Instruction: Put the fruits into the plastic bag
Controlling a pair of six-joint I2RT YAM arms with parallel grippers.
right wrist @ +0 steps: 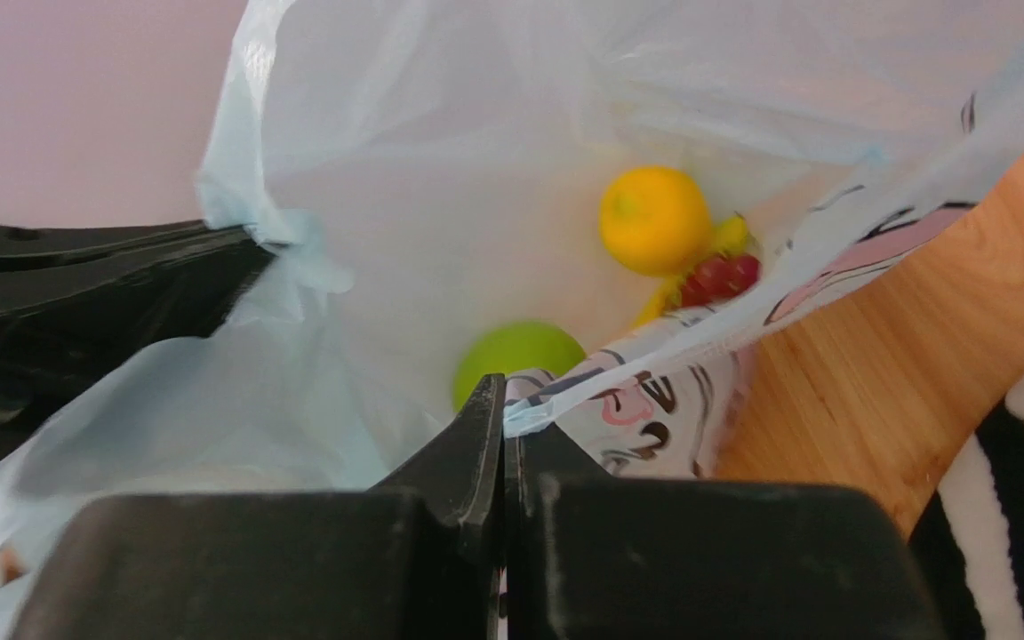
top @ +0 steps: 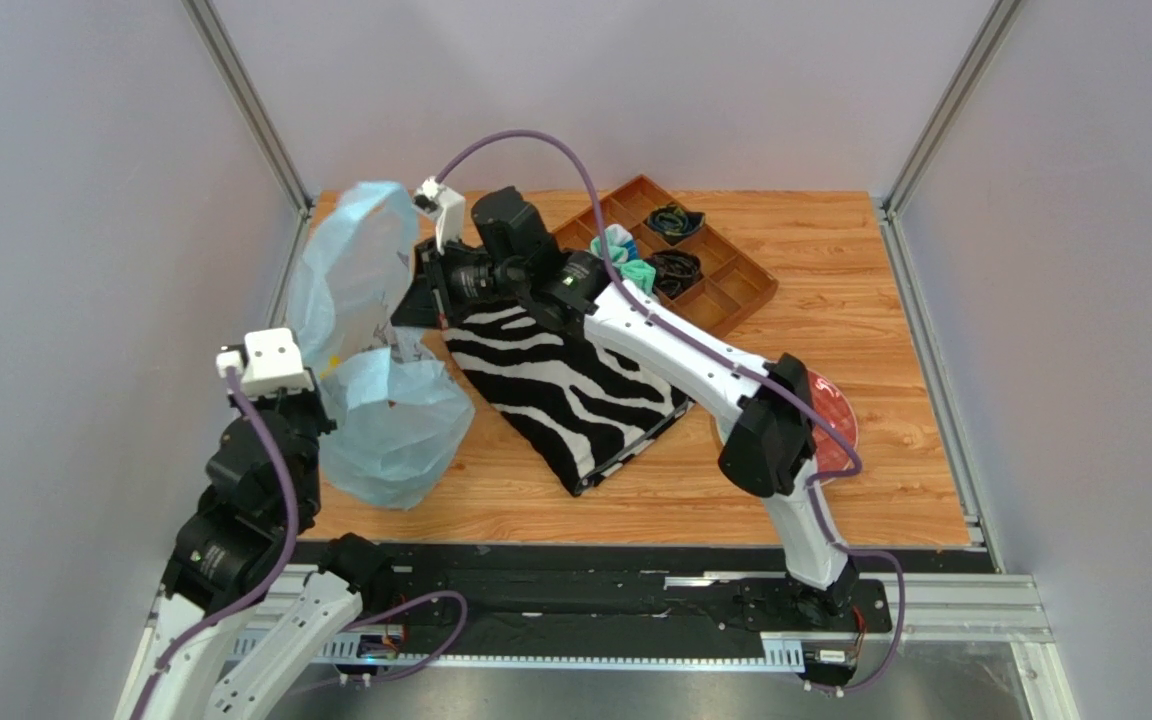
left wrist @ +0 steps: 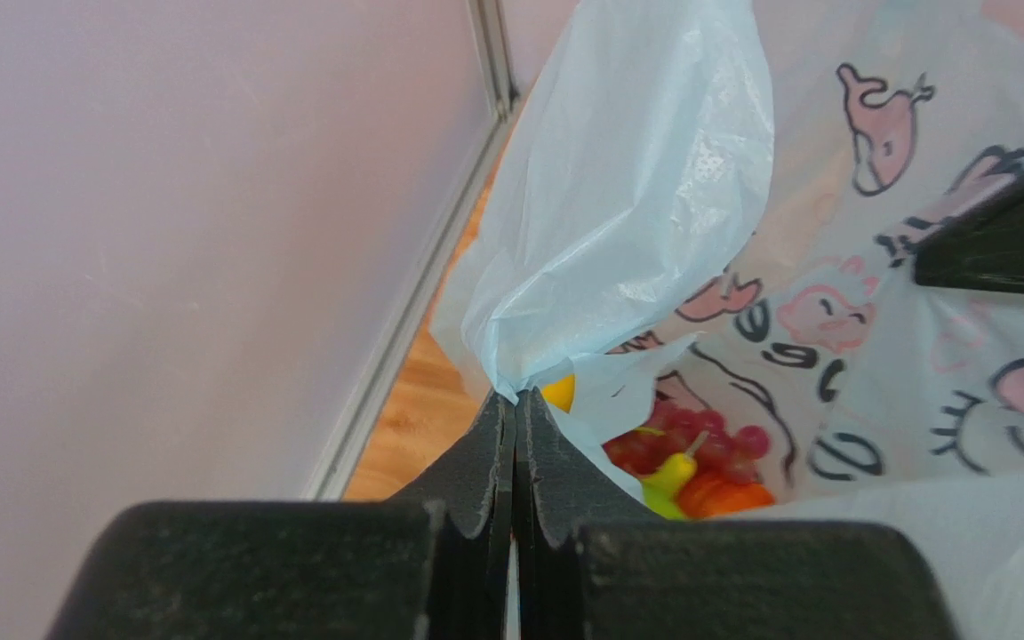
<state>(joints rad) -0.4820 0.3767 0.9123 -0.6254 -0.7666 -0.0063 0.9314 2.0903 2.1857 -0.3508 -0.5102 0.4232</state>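
Note:
The light-blue plastic bag (top: 372, 353) stands at the table's left, held open between both grippers. My left gripper (left wrist: 516, 407) is shut on a fold of the bag's rim (left wrist: 638, 200). My right gripper (right wrist: 509, 411) is shut on the opposite printed rim (right wrist: 638, 387). Inside the bag the right wrist view shows a yellow lemon (right wrist: 654, 220), a green apple (right wrist: 518, 358), red grapes (right wrist: 720, 276) and a bit of banana (right wrist: 731, 238). The left wrist view shows grapes (left wrist: 691, 438), a yellow-green stem end (left wrist: 671, 476) and an orange-coloured piece (left wrist: 729, 496). The dark green fruit is hidden.
A zebra-striped cloth (top: 560, 383) lies in the middle, under my right arm. A brown compartment tray (top: 725, 285) with teal-and-white socks (top: 624, 248) stands at the back. A red plate (top: 835, 420) lies at the right. The left wall is close to the bag.

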